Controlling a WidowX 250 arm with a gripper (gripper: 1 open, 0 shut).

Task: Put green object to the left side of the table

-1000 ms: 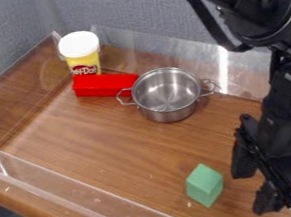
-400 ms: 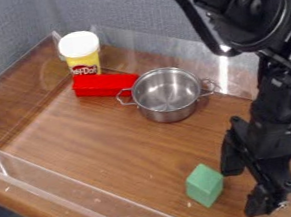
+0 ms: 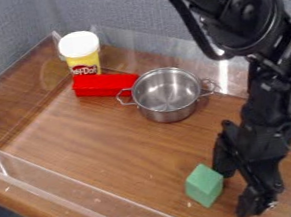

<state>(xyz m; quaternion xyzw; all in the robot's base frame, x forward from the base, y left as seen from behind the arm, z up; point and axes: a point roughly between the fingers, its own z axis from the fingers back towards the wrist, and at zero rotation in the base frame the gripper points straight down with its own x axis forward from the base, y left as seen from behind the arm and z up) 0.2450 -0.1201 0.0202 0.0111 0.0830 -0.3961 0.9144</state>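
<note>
Leftward and lower is where the arm has gone since a second ago, so the gripper (image 3: 247, 178) now stands just to the right of the green object (image 3: 206, 185), which has not budged from its spot in the lower right of the frame, near the front edge of the table (image 3: 72, 140).

That green object looks like a small matte cube, probably foam or painted wood: light, stiff enough to squeeze, and dull-surfaced, so I would not expect it to slip. Its flat opposite sides are the natural place to pinch, low on the block so it does not tip out.

From where I stand the gripper points down with its fingers spread apart and nothing between them. One finger hangs close to the cube's right face, though I cannot tell whether it touches. It looks to need a little more shift toward the left of the frame before the fingers straddle the block.

Farther off, in the middle of the frame, sits a steel pot (image 3: 167, 93), with a red block (image 3: 103, 85) and a yellow container (image 3: 81, 54) in the upper left, well apart from the cube.
</note>
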